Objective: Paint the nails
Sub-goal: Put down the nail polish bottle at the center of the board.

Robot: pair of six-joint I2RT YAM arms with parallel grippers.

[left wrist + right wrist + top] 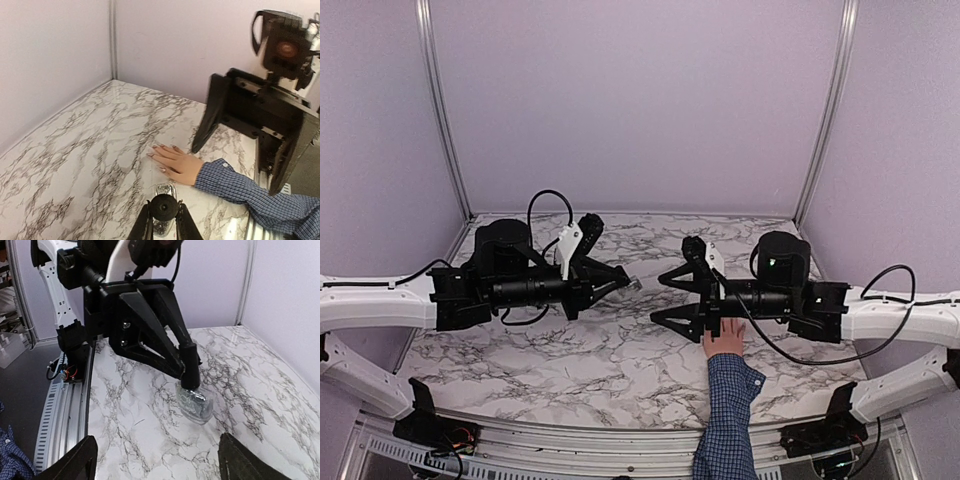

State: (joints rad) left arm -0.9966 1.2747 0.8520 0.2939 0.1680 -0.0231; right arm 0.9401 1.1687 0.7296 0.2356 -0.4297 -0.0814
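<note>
A pale hand (176, 163) in a blue checked sleeve (250, 190) lies flat on the marble table, fingers spread; its nails (150, 154) look pinkish. From above, the hand (726, 340) rests under my right wrist, fingertips hidden. My left gripper (164, 221) is shut on the dark cap of a small glittery grey bottle (165, 192), which it holds tilted high above the table, well to the left of the hand. My right gripper (160, 465) stands open and empty, facing the bottle (196, 402) from a little way off. In the top view the left gripper (625, 282) and right gripper (658, 298) nearly meet mid-table.
Lilac walls with metal posts (440, 110) close in the marble table (570, 360) at the back and sides. A metal rail (580, 440) runs along the near edge. Cables (880, 290) loop off both arms.
</note>
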